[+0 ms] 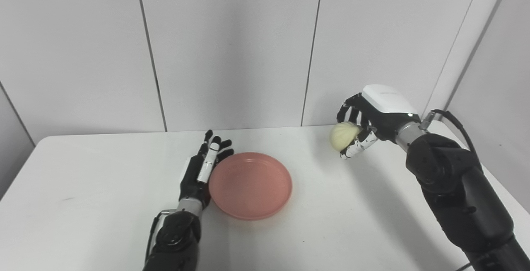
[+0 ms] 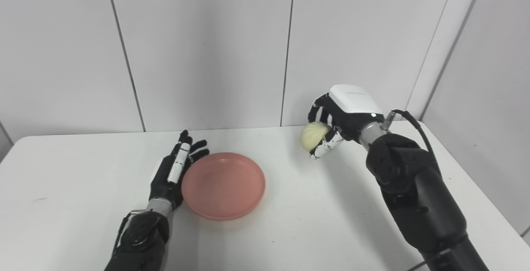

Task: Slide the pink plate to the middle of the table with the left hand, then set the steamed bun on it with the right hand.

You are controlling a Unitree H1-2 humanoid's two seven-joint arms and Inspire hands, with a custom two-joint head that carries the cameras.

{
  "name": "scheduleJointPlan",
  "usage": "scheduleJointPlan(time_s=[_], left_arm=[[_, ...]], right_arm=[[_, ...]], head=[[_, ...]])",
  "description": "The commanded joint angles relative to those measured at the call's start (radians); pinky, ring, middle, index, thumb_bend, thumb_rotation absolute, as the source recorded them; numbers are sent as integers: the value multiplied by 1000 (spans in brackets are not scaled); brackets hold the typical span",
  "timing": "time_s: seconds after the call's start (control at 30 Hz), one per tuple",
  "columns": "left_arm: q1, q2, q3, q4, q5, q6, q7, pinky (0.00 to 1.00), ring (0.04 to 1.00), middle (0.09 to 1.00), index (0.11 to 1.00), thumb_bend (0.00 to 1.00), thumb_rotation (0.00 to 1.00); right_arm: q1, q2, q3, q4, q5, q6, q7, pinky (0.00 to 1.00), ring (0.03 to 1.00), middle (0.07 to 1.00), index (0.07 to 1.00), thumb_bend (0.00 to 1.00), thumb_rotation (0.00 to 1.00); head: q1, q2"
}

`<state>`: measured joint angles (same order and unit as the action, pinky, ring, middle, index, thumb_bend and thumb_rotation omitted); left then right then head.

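The right hand cups the soft, light steamed bun near the surface's far edge; grip gently. The left hand, fingers spread and holding nothing, flanks the pink plate.

We see a white table with rounded far corners, its top faintly scuffed and softly shadowed. Behind it stands a wall of pale grey panels split by thin dark vertical seams, and an angled panel closes the right side under even, diffuse light
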<state>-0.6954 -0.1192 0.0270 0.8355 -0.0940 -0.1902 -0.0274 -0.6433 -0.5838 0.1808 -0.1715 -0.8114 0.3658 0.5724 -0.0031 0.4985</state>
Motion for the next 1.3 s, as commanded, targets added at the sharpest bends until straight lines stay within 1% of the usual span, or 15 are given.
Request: scheduleJointPlan(time_s=[0.0,0.07,0.13,0.3,0.37,0.5,0.6,0.73,0.9,0.97,1.1,1.27], left_arm=[[3,-17,-6,40,13,24,23,793,758,792,972,633,791],[0,-22,-8,48,19,16,30,769,746,786,963,669,795],[-5,-27,-7,57,20,11,34,763,744,785,961,679,797],[-17,-41,-4,85,17,-12,38,757,724,775,960,705,789],[-21,-44,-3,96,17,-23,39,751,719,771,957,708,786],[-20,-48,-3,93,14,-27,37,746,716,770,964,665,774],[-21,-50,-3,95,15,-27,39,739,714,767,964,647,771],[-30,-50,-3,120,13,-42,32,752,722,774,962,654,770],[-32,-56,-6,124,18,-45,40,743,710,766,961,651,768],[-33,-59,-7,123,20,-45,43,739,707,762,956,652,765],[-34,-61,-9,124,19,-48,38,746,706,759,951,654,763],[-31,-56,-17,123,24,-53,30,754,723,768,959,639,785]], right_arm=[[-78,26,23,-17,-8,-36,-28,196,284,454,492,530,0],[-95,54,51,-17,-17,-24,-18,141,218,467,483,530,0],[-106,70,70,-13,-23,-21,-14,128,203,468,482,530,0],[-133,117,128,7,-45,-18,-5,131,204,470,483,532,0],[-138,129,140,13,-50,-19,-4,130,201,470,482,531,0],[-154,154,171,33,-63,-18,7,148,223,470,481,531,0],[-155,170,185,41,-67,-17,11,134,209,470,482,531,0],[-147,197,199,69,-75,-23,-3,115,187,469,482,531,0],[-135,225,223,120,-78,-46,-31,136,212,470,483,531,0],[-129,230,232,147,-73,-62,-45,144,217,470,484,530,0],[-119,233,251,189,-76,-84,-68,180,260,472,484,532,0],[-117,243,262,258,-62,-111,-98,170,250,471,484,531,0]], head=[[16,-1],[30,-1],[54,0],[104,4],[104,4],[114,7],[117,6],[119,6],[121,9],[123,11],[118,16],[110,15]])
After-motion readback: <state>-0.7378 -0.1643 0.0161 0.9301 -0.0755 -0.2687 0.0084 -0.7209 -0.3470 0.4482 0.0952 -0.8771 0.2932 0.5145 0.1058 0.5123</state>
